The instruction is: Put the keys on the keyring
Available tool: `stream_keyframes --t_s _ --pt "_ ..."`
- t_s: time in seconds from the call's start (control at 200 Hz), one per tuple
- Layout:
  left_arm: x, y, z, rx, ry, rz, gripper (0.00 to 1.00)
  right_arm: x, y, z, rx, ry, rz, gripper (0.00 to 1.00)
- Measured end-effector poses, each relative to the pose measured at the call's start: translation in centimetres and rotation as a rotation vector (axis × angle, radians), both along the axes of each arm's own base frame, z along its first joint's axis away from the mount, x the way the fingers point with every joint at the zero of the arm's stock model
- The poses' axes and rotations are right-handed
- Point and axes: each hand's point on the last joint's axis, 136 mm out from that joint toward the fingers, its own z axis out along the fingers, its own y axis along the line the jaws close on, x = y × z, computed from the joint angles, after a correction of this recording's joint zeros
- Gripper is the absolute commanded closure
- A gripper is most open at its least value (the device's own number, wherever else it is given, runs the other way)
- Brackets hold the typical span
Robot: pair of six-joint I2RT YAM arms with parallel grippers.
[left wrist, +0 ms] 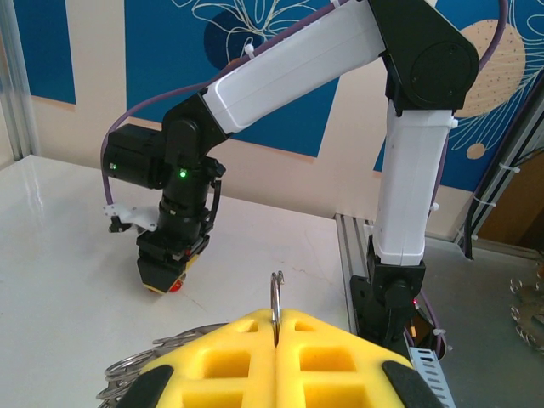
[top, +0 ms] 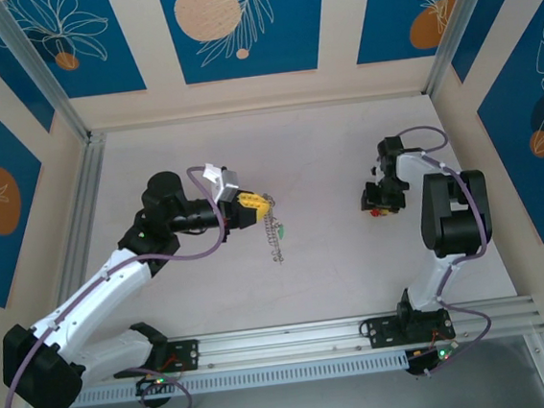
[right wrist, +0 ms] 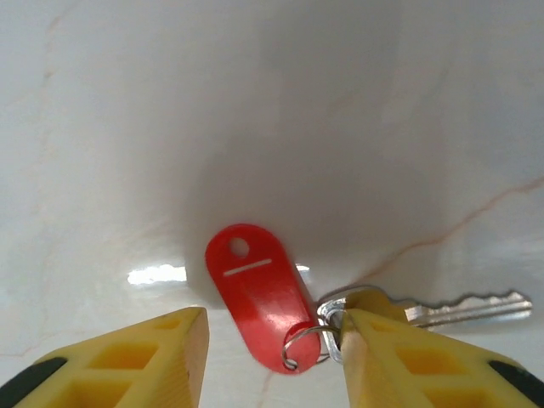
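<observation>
Toward the right edge of the table (top: 357,283), the right gripper (right wrist: 274,327) sits low, its jaws partly apart around the red key (right wrist: 259,293), one finger touching the key's metal head. Near the table's middle, the left gripper (left wrist: 276,327) is clamped on the keyring (top: 275,235), which hangs limp with the green key (top: 282,229).

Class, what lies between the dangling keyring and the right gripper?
Only the green key beside the keyring; past it, the top view shows bare table up to the right gripper.
</observation>
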Motion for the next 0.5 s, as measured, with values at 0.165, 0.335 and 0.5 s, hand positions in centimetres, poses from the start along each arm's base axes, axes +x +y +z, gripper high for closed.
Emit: stream_keyframes --t_s 0.165,0.335,0.5 --pt "0.1 0.0 -0.2 0.002 0.003 0.000 1.00 -0.4 3.0 0.1 0.037 0.013 0.050 0.58" --pt "0.0 0.0 -0.2 0.003 0.004 0.000 1.00 -0.5 5.0 0.4 0.049 0.018 0.101 0.60" --pt "0.0 0.0 -0.2 0.002 0.002 0.000 1.00 -0.5 5.0 0.2 0.037 0.021 0.106 0.70"
